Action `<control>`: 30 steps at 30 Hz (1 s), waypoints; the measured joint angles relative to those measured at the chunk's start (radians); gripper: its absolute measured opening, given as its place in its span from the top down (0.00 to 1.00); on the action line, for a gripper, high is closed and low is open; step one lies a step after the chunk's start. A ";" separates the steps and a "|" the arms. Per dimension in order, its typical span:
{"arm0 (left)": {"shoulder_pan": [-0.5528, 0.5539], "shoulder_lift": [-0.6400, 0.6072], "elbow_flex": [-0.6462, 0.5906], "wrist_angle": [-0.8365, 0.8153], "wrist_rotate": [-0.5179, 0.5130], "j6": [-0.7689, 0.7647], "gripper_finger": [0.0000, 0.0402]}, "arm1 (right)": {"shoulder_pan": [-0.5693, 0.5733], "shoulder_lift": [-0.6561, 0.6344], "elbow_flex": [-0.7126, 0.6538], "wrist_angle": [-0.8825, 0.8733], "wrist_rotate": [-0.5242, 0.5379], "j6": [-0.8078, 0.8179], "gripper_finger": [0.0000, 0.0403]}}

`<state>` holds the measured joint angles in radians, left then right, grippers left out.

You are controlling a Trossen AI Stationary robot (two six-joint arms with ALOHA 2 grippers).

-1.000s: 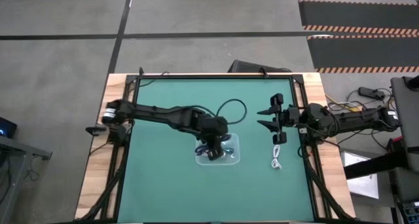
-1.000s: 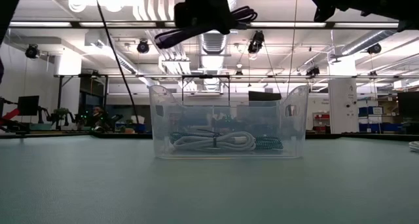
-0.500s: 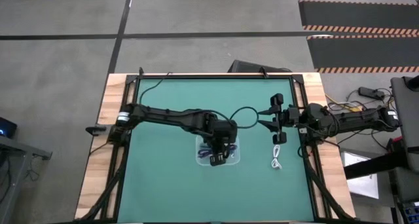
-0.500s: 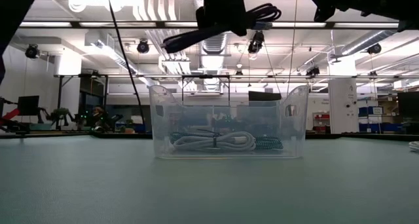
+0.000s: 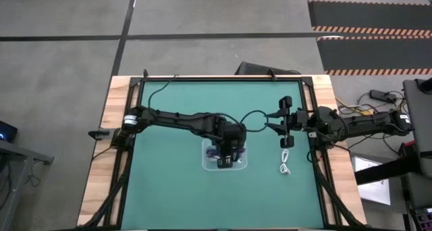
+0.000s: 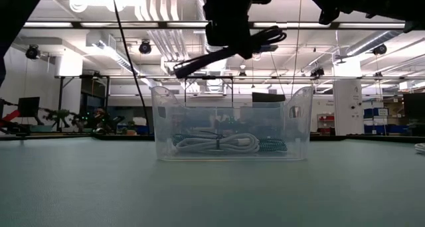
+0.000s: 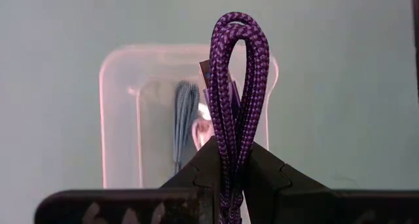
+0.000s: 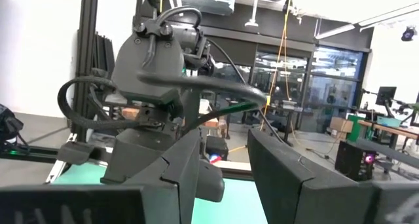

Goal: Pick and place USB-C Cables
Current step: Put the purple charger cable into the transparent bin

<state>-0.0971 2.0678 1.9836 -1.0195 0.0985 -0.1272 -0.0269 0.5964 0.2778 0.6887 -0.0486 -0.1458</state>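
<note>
**Left hand now over the tray, cable about to go in**

- Left hand (image 5: 228, 152) has shifted only slightly in the last second, staying above the clear tray (image 5: 240, 165) at mid-worktop. In the low view it has also dropped a little: the cable loop hung near the top of the picture before and now sits closer to the tray rim (image 6: 295, 93).
- Left hand is clamped on a purple braided cable (image 7: 233, 93), folded into a loop. The fingers (image 7: 265, 175) pinch it low down and the loop stands out past them, directly over the tray opening in the left wrist view.
- Tray already holds a white cable (image 6: 216, 143) bundled on its floor, with a teal-patterned one beside it.
- One more white cable (image 5: 285, 161) lies on the worktop (image 5: 169, 190) near the right edge, apart from the tray and not yet picked.
- Right hand (image 5: 280, 123) waits near the right edge, just above that white cable. Its fingers stand apart and hold nothing.

Judgement: transport is done and alignment looks good. What remains for this cable is a short descent and release. The loop is springy and might catch on the rim if let go too high. After that, the white cable at the right edge looks like the next one.
</note>
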 joint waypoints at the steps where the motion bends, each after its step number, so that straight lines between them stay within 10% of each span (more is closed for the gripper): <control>1: 0.000 0.000 -0.001 0.016 0.000 0.019 0.93 | 0.000 0.000 0.000 0.000 0.000 0.000 0.70; 9: -0.016 0.000 -0.043 0.040 -0.013 0.318 0.93 | 0.000 0.000 0.000 0.000 0.000 0.001 0.69; 30: -0.015 0.007 -0.184 0.190 -0.046 0.380 0.93 | 0.000 0.000 0.000 -0.004 0.000 -0.004 0.71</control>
<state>-0.1123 2.0753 1.7993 -0.8290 0.0526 0.2527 -0.0269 0.5968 0.2779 0.6849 -0.0486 -0.1497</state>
